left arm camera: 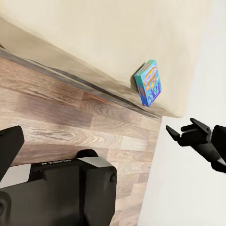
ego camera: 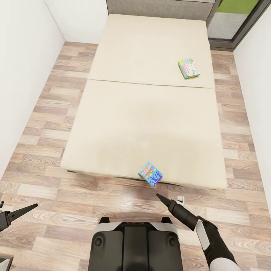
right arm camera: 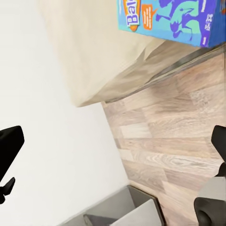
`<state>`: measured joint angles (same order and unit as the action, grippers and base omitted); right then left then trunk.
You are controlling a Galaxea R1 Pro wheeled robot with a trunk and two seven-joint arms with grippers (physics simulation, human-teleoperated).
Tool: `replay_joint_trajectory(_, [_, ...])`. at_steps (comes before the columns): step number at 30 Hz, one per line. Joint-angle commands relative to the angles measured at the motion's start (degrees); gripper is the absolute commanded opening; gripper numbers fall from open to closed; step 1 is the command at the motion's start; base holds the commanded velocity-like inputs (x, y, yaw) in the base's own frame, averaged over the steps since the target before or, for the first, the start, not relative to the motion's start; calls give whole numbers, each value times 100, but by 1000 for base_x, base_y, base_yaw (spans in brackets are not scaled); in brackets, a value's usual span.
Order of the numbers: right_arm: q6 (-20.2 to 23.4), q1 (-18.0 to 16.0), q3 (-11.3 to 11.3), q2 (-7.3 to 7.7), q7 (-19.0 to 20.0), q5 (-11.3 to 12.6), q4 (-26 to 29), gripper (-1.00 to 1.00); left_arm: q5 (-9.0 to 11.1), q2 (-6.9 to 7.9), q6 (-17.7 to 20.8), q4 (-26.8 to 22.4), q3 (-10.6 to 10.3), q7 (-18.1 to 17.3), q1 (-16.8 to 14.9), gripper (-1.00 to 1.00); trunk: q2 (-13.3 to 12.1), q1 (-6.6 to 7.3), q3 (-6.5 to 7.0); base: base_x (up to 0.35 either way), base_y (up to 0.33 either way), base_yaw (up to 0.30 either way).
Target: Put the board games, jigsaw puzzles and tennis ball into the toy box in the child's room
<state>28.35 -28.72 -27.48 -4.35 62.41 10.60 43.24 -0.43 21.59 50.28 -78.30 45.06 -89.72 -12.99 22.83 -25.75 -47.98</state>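
The blue board game (ego camera: pixel 150 174) overhangs the bed (ego camera: pixel 124 124) edge just beyond the right fingers (ego camera: pixel 162 199) (wide open); a nudge could drop it.

A home bedroom: a wide cream bed (ego camera: pixel 145 109) on a wood-plank floor (ego camera: pixel 49 203) between white walls (ego camera: pixel 22 56).

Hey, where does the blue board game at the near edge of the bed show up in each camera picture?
Head view: blue board game at the bed's near edge, just ahead of the right tool.
Left wrist view: the box stands against the mattress edge, above the floor.
Right wrist view: the box overhangs the mattress edge, cropped by the frame.
Shared landmark: the bed's edge meeting the wood-plank floor.
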Motion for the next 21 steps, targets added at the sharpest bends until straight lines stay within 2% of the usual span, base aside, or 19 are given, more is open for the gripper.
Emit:
replay_joint_trajectory(1, [35,-19,-22,-5,-22,6,-66,100,-9,1,61,0,2,-28,-2,100,9,-3,-6,3,5,0])
replay_joint_trajectory(12, [-491,-92,-29,38,-811,59,-536,100,-9,2,61,0,2,-28,-2,100,9,-3,-6,4,1,0])
replay_joint_trajectory(21, [-579,-97,-31,43,-948,77,-581,100,-8,2,61,-1,2,-28,-2,100,9,-3,-6,20,0,0])
